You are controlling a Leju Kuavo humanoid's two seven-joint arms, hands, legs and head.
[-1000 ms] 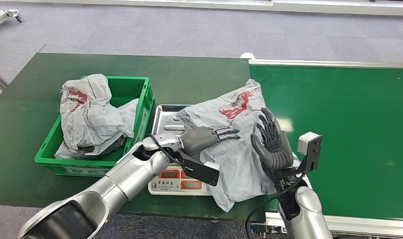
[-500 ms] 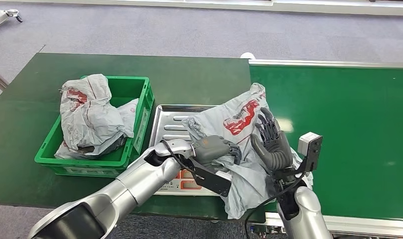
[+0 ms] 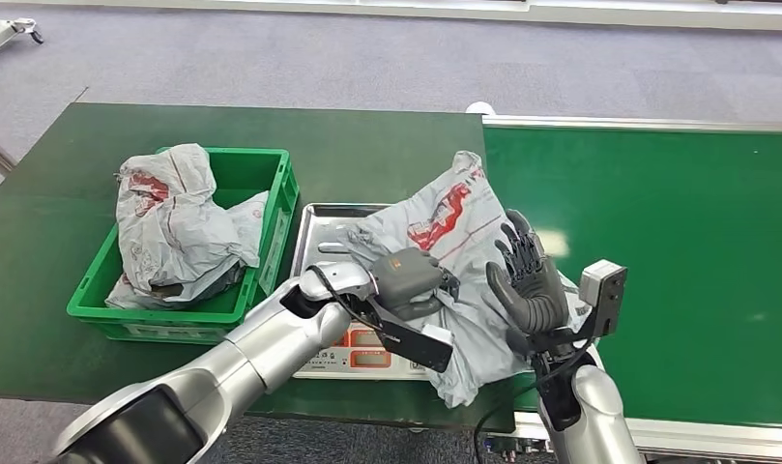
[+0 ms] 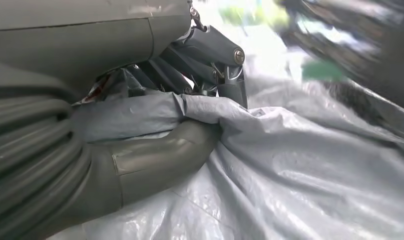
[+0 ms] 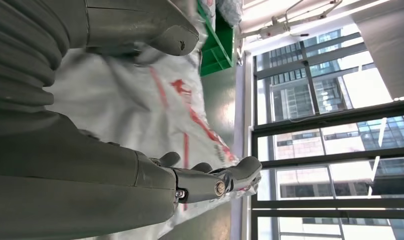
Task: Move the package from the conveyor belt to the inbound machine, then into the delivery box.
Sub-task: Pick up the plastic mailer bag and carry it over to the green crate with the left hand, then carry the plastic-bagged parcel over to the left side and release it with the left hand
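Note:
A grey plastic package with red print lies crumpled over the steel tray of the weighing machine, its right side raised. My left hand grips a fold of the package, thumb and fingers pinched on the film. My right hand stands upright with fingers apart at the package's right edge, beside the package, holding nothing. The green delivery box at the left holds other grey packages.
The green conveyor belt runs along the right. The weighing machine's display panel faces the table's front edge. Dark green tabletop lies behind the tray and box. Grey carpet floor beyond.
My left hand has closed on the package. My right hand has stayed almost still.

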